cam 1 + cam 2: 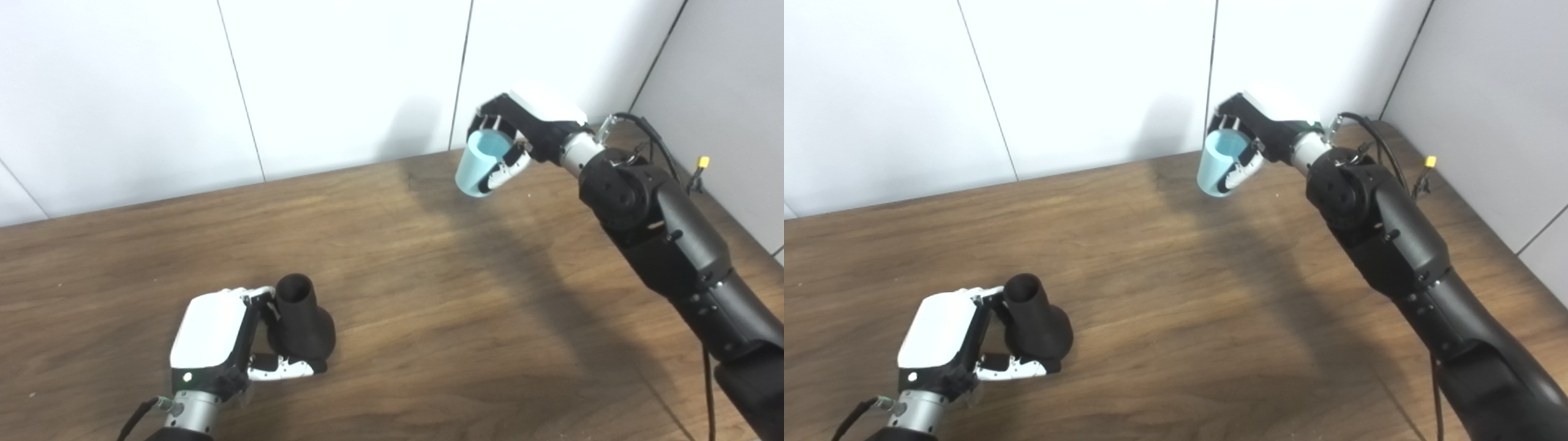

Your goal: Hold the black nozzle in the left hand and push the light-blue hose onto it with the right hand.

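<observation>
Left hand [214,343] low at the near left of the wooden surface [429,294], fingers wrapped round the black nozzle [301,321]. Nozzle upright on its flared base, open mouth facing up, thumb across its front. Right hand [520,138] raised at the far right, near the white wall [343,79], closed round the light-blue hose [481,162]. Hose tilted, upper open end facing the camera, lower end clear of the surface. Hose and nozzle well apart.
</observation>
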Robot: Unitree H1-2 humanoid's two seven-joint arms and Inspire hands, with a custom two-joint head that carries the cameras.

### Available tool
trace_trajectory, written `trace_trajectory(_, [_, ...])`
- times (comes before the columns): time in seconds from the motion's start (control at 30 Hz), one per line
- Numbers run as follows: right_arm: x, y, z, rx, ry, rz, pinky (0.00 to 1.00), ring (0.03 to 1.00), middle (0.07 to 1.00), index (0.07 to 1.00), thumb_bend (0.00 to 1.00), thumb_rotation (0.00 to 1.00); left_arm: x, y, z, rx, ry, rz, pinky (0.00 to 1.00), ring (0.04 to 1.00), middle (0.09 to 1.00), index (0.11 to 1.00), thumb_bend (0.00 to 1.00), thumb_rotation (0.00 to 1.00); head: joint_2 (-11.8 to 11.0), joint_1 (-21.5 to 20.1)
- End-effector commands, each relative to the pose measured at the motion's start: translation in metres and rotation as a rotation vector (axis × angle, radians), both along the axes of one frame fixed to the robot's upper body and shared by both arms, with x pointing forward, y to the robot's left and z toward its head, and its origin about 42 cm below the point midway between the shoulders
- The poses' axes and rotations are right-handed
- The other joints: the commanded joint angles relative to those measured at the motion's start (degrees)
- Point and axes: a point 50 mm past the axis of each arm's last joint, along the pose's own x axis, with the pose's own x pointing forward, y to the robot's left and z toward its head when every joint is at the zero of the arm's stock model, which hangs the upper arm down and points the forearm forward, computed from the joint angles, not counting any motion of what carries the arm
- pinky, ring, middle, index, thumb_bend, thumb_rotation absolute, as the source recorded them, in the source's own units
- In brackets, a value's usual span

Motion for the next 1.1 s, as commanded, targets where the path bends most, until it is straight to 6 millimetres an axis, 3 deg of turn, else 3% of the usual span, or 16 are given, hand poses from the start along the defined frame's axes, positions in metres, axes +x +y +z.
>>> trace_trajectory(0.0, [-0.005,0.009,0.029,-0.027,-0.093,0.051,0.46,0.436,0.482,0.498,0.52,0.00,-0.010,-0.001,-0.017,0.043,0.089,0.009,0.67,0.590,0.475,0.490,0.53,0.00,0.07,1.10])
trace_trajectory(0.2, [-0.024,0.044,0.045,-0.045,-0.096,0.133,0.51,0.432,0.485,0.497,0.52,0.00,-0.012,-0.010,-0.017,0.050,0.098,0.017,0.70,0.604,0.487,0.486,0.52,0.00,0.49,4.37])
trace_trajectory(0.3, [-0.031,0.059,0.050,-0.048,-0.091,0.176,0.68,0.486,0.452,0.497,0.52,0.00,-0.013,-0.013,-0.017,0.054,0.097,0.015,0.70,0.607,0.491,0.485,0.52,0.00,0.71,5.90])
trace_trajectory(0.43, [-0.042,0.076,0.056,-0.069,-0.115,0.245,0.54,0.449,0.456,0.515,0.52,0.00,-0.014,-0.017,-0.017,0.052,0.092,0.016,0.70,0.606,0.487,0.486,0.52,0.00,0.97,7.41])
trace_trajectory(0.53, [-0.053,0.091,0.060,-0.028,-0.089,0.310,0.61,0.453,0.453,0.509,0.52,0.00,-0.014,-0.019,-0.017,0.051,0.091,0.017,0.71,0.605,0.485,0.487,0.52,0.00,1.16,8.67])
trace_trajectory(0.57, [-0.057,0.096,0.062,-0.023,-0.087,0.326,0.58,0.454,0.454,0.508,0.52,0.00,-0.014,-0.020,-0.017,0.051,0.092,0.019,0.71,0.605,0.487,0.486,0.52,0.00,1.23,9.20])
trace_trajectory(0.63, [-0.064,0.106,0.065,-0.008,-0.090,0.353,0.52,0.441,0.461,0.508,0.52,0.00,-0.013,-0.021,-0.017,0.050,0.087,0.021,0.71,0.603,0.486,0.486,0.52,0.00,1.30,9.79])
trace_trajectory(0.7, [-0.070,0.113,0.068,0.003,-0.094,0.382,0.38,0.406,0.470,0.515,0.52,0.00,-0.013,-0.023,-0.017,0.050,0.086,0.021,0.69,0.596,0.481,0.487,0.53,0.00,1.40,10.48])
trace_trajectory(0.77, [-0.075,0.119,0.071,0.002,-0.097,0.398,0.33,0.385,0.482,0.530,0.52,0.00,-0.013,-0.024,-0.017,0.049,0.088,0.019,0.69,0.594,0.475,0.489,0.53,0.00,1.53,11.04])
trace_trajectory(1.07, [-0.088,0.140,0.077,0.022,-0.083,0.472,0.34,0.391,0.495,0.522,0.52,0.00,-0.013,-0.031,-0.016,0.062,0.092,0.020,0.70,0.610,0.481,0.488,0.53,0.00,2.13,13.17])
